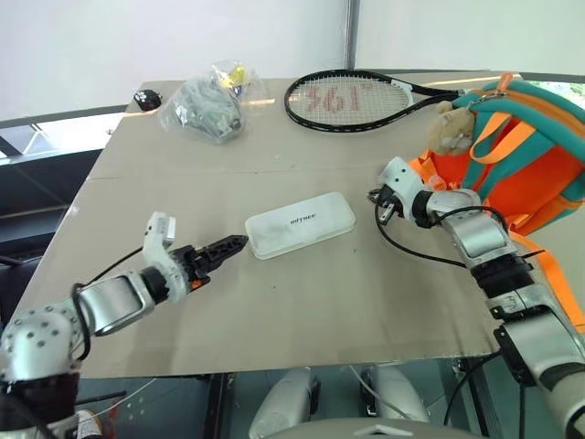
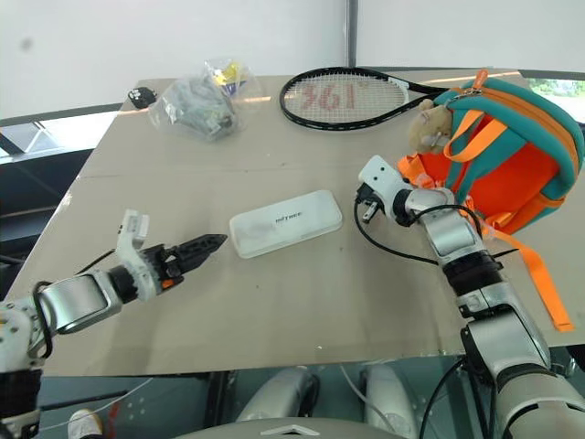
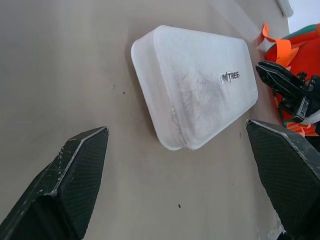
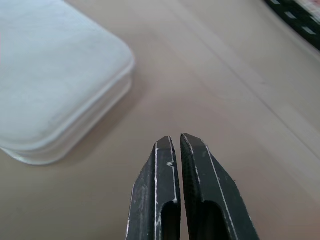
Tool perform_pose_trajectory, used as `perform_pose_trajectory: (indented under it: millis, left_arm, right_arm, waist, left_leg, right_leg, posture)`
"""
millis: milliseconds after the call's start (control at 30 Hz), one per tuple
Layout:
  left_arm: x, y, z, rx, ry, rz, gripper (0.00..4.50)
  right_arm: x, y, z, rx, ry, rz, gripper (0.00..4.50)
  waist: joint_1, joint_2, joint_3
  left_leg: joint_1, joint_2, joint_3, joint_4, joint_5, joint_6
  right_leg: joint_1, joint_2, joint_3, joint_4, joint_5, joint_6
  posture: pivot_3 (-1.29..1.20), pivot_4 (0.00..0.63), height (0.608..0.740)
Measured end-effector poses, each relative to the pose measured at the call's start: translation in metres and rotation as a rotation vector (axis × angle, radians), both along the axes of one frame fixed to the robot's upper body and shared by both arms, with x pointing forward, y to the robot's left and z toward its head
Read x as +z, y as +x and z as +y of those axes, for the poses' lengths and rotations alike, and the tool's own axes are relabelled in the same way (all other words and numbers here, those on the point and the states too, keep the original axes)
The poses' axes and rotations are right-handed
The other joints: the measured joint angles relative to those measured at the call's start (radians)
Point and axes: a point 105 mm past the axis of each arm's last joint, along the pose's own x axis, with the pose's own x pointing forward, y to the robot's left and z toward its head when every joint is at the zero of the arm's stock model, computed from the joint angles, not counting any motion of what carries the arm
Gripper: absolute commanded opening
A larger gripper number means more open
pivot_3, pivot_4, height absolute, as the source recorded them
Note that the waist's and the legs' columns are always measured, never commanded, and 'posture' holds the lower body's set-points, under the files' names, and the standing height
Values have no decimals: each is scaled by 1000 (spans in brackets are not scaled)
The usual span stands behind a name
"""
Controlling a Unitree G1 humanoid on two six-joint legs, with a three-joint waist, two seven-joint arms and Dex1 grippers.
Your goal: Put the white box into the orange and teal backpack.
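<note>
So at that point the left gripper (image 3: 177, 185) had its jaws spread wide and was lined up on the near left end of the white box (image 1: 300, 223), just short of touching it. The box was lying flat on the bench (image 1: 302, 311), roughly mid-bench, nothing holding it.

Biggest worry imo: the jaws looked barely wider than the box's short side, and that rounded plastic looked slick. If one finger landed first, I'd expect the box to just skate or spin across the bench instead of getting pinched. Grabbing it by one end also seemed likely to make it droop or twist out once lifted.

Orientation-wise, the box's long axis ran diagonally, from its near left end by the left gripper up toward the far right, with the far end aimed at the right gripper (image 1: 378, 207). The lettered face was up.

The right gripper had its jaws fully closed, empty, hovering just off the box's right end. If it went forward it could nudge the box away from the left one.

The orange and teal backpack (image 1: 535, 151) sat at the far right, behind the right arm. I couldn't tell whether its opening was unzipped, which could also block the drop-in.
</note>
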Motion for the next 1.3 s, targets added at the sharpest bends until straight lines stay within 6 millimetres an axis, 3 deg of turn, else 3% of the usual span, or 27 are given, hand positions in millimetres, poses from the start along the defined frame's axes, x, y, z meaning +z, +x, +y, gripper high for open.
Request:
perform_pose_trajectory:
  millis: [133, 233, 467, 567, 667, 767, 900, 1000, 1033, 1133, 1267, 1300]
  left_arm:
    - [-5, 16, -4, -25, -25, 30, 4500]
    - [-4, 25, -8, -48, -81, 38, 4500]
    - [-7, 29, -17, -108, -186, 45, 4500]
    - [-10, 27, -22, -125, -225, 47, 3710]
    - [-14, 26, -32, -138, -297, 58, 2607]
    - [-13, 24, -32, -138, -311, 53, 2557]
    - [-14, 17, -32, -132, -310, 37, 2557]
    - [-11, 15, -38, -143, -298, 15, 2557]
    - [-4, 15, -44, -153, -287, -26, 2557]
    - [11, 18, -50, -124, -280, -133, 2557]
    - [14, 32, -49, -47, -270, -191, 2557]
    - [15, 35, -49, -35, -265, -201, 2557]
  right_arm:
    - [-17, -7, 22, 117, -52, 52, 58]
    - [-18, -13, 36, 199, -50, 45, 58]
    - [-23, -30, 51, 310, -30, 60, 58]
    - [-24, -32, 49, 306, -23, 50, 0]
    - [-26, -35, 48, 300, -5, 51, 0]
    - [-27, -41, 47, 298, 23, 46, 0]
    - [-20, -41, 17, 173, 98, 20, 0]
    - [-2, -41, -3, 66, 179, -9, 659]
    - [8, -48, -20, 6, 241, -16, 951]
    - [27, -90, -68, -149, 361, 29, 2373]
    - [41, -141, -87, -236, 379, 95, 4118]
    - [43, -146, -90, -275, 389, 102, 4118]
  waist:
    - [-12, 0, 0]
    - [-27, 0, -1]
    - [-32, 0, -1]
    - [-30, 0, -1]
    - [-32, 0, -1]
    - [-36, 0, -1]
    - [-32, 0, -1]
    - [-29, 0, -1]
    - [-21, 0, -1]
    - [2, 0, -1]
    - [8, 0, -1]
    - [5, 0, -1]
  left_leg:
    - [0, 0, 0, 1, 0, 0]
    - [0, 0, -1, 3, 0, 0]
    - [0, -1, -2, 5, 0, 0]
    - [0, -2, -2, 6, 0, 0]
    - [-1, -2, -3, 6, 0, 0]
    - [-1, -1, -2, 6, 0, 0]
    - [-2, -2, -2, 6, 0, 0]
    - [-2, -2, -2, 6, 0, 0]
    - [-3, -2, -3, 6, 0, 0]
    - [-5, -1, -4, 6, 0, 0]
    - [-4, -1, -2, 5, 0, 0]
    - [-1, -1, -2, 5, 0, 0]
  right_leg:
    - [0, 0, 0, 1, 0, 0]
    - [1, 0, -1, 1, 0, 0]
    - [1, 0, -1, 3, 0, 0]
    - [0, -1, -2, 3, 0, 0]
    - [1, -1, -2, 3, 0, 0]
    - [-1, 0, -1, 4, 0, 0]
    - [-1, 0, 0, 3, 0, 0]
    - [-1, -1, 0, 4, 0, 0]
    - [-1, -1, -1, 4, 0, 0]
    - [-1, -1, -2, 1, 0, 0]
    - [-1, 0, 0, 2, 0, 0]
    - [1, 0, 1, 3, 0, 0]
  posture:
    - [0, 150, 739]
    - [0, 150, 739]
    - [0, 150, 739]
    - [0, 150, 739]
    - [0, 150, 739]
    - [0, 150, 739]
    - [0, 150, 739]
    - [0, 150, 739]
    - [0, 150, 739]
    - [0, 150, 739]
    - [0, 150, 739]
    - [0, 150, 739]
